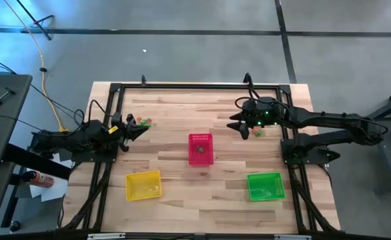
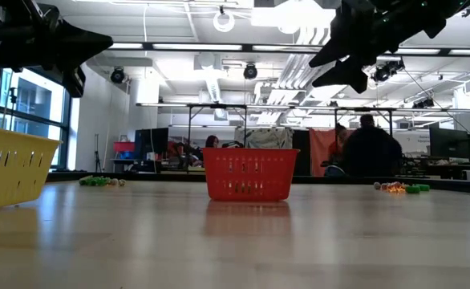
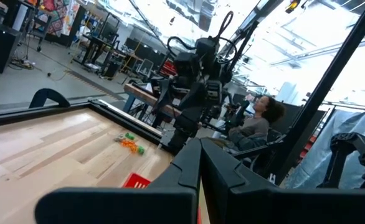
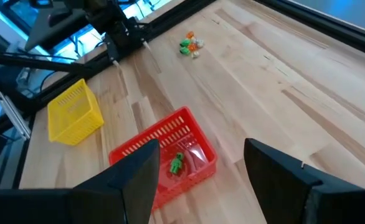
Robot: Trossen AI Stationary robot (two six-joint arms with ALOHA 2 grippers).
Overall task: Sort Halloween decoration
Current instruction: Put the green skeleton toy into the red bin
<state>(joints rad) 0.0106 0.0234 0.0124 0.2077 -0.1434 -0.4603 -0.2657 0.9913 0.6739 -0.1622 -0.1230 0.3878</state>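
Three mesh baskets sit spread out so each bin gets its own drop zone: red basket (image 1: 201, 149) mid-counter, yellow basket (image 1: 143, 185) toward the near-left corner, green basket (image 1: 266, 186) toward the near-right corner. The Halloween decoration lies in two small heaps along the far side: left pile (image 1: 144, 121) near the far-left corner, just off the left pincer (image 1: 141, 131), and right pile (image 1: 257, 132) near the far-right corner, right below the right arm's wrist. One green trinket (image 4: 177, 163) already lies inside the red basket, along with something pale I can't identify. Right pincer (image 1: 235, 124) hangs above the counter between the right pile and the red basket, jaws wide, nothing between them in its wrist view; my read is it's poised to the right of the bin between a drop and the next pick. Left pincer is shut, fingers (image 3: 182, 168) pressed together, nothing visibly held; it's by the left edge, moving in toward the left pile I'd guess. Most trinkets remain unsorted, so early in the job. Risk: pieces are tiny and clustered, so a pick could grab two or scatter the heap.
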